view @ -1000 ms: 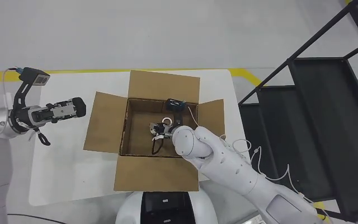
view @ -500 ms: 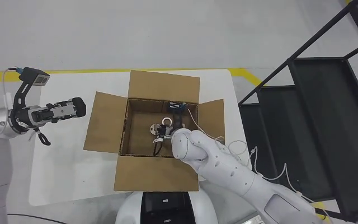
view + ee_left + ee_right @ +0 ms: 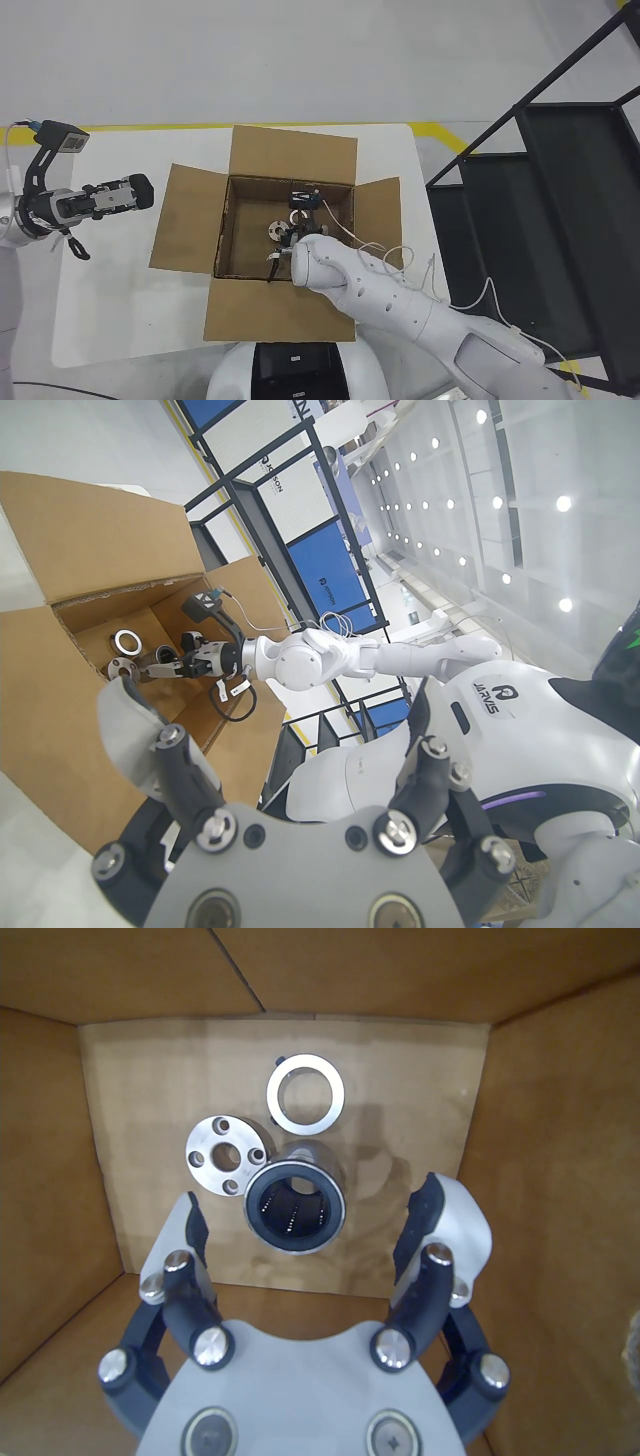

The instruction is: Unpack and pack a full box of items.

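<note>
Linear bearing [image 3: 294,1208] in box [image 3: 50,1153], just ahead of right gripper [image 3: 311,1200], fingers spread wide, not touching.

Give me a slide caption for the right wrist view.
Open right gripper over linear bearing, flange and ring inside cardboard box.

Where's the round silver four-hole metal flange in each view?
Top view: round silver metal flange mid-floor in the brown cardboard box.
Left wrist view: flange beside the flat silver metal ring on that floor.
Right wrist view: flange beside that ring, before the right end effector.
Shared landmark: the box.
</note>
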`<move>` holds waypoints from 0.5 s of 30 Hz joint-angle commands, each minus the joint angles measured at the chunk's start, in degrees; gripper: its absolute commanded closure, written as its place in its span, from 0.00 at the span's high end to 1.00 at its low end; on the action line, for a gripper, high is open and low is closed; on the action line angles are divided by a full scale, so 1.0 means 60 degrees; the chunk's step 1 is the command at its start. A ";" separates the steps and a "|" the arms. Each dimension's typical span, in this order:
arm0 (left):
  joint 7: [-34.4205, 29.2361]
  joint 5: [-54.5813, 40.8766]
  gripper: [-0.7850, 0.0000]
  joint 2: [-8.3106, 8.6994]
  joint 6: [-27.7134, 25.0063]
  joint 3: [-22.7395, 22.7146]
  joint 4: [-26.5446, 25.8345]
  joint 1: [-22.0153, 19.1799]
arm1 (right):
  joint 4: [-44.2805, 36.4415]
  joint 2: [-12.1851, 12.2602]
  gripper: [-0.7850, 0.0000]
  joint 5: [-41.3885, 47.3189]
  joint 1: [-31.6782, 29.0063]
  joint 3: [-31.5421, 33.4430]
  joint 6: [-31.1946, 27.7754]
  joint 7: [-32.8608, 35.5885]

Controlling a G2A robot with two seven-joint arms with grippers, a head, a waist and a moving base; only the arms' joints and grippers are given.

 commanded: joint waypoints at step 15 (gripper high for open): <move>0.0000 0.0000 1.00 0.0000 0.0000 0.0000 0.0000 0.0000 | -0.1084 -0.0003 0.00 -0.0970 -0.0489 0.0160 0.0240 0.0197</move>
